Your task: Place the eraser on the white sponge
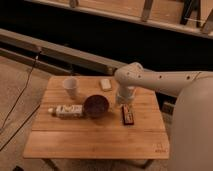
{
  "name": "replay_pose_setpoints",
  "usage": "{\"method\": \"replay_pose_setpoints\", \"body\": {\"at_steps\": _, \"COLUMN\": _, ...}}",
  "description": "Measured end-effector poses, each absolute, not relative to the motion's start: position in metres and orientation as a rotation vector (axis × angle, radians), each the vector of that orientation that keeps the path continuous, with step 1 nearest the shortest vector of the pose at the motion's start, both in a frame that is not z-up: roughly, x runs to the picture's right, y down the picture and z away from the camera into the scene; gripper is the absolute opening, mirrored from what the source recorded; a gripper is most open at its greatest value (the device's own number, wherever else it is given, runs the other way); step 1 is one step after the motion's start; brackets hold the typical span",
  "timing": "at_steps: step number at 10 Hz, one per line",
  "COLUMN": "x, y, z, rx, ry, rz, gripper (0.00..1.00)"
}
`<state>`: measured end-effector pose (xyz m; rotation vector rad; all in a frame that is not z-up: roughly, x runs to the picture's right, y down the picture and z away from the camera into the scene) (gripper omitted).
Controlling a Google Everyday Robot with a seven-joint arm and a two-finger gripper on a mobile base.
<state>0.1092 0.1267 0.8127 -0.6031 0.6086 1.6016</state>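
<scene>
The desk (100, 142) is a small wooden top, and everything on it sits in the far half. The near half is bare wood up to the front edge.

The eraser (128, 115) lies flat right of centre, its long side running towards the camera. It is just right of the purple bowl (96, 105) and well in from the right edge. The sponge (105, 84) lies near the far edge, beyond the bowl and apart from the eraser, with bare wood around it. A white cup (70, 87) stands upright at the far left. A bottle (66, 110) lies on its side to the left of the bowl, close to the left edge.

The arm (150, 80) reaches in from the right and bends downward. The gripper (123, 101) hangs just beyond the eraser's far end, between the bowl and the right edge. Its jaws stand wide, and nothing is seen gripped in them. Whether they touch the eraser cannot be told.

The wrist covers part of the gripper and the strip of desk behind it. The robot's pale body (192, 130) fills the right side and leaves the desk's near right corner in view. The marks on the eraser's top cannot be read. The bowl's inside is too dark to make out.
</scene>
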Motion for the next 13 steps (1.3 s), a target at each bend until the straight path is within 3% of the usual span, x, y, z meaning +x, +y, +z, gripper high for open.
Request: {"method": "replay_pose_setpoints", "body": {"at_steps": 13, "x": 0.141, "y": 0.154, "z": 0.894, "rx": -0.665, "ry": 0.733, "rz": 1.625, "gripper": 0.65}}
